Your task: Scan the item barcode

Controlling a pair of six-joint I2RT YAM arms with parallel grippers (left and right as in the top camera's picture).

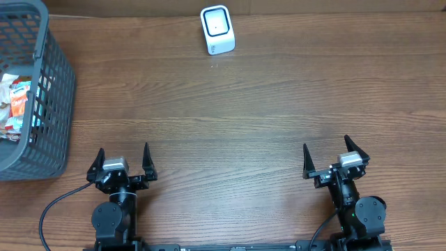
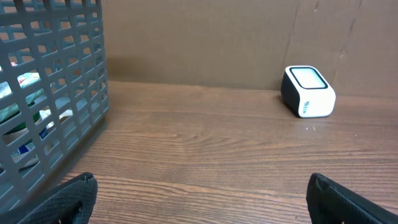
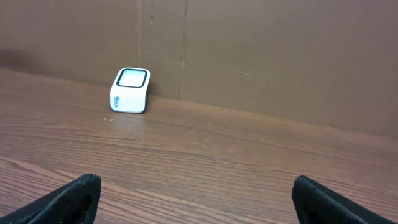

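With the left gripper and right gripper both spread and empty along the bottom edge, picking seems not yet begun, so one must next lift a packet from the basket at far left toward the scanner at top centre.

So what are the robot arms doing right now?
Nothing is being handled yet. The left gripper and right gripper both sit open and empty at the near edge of the table. The packets to scan lie in the grey basket on the left, and the white scanner stands at the far side.
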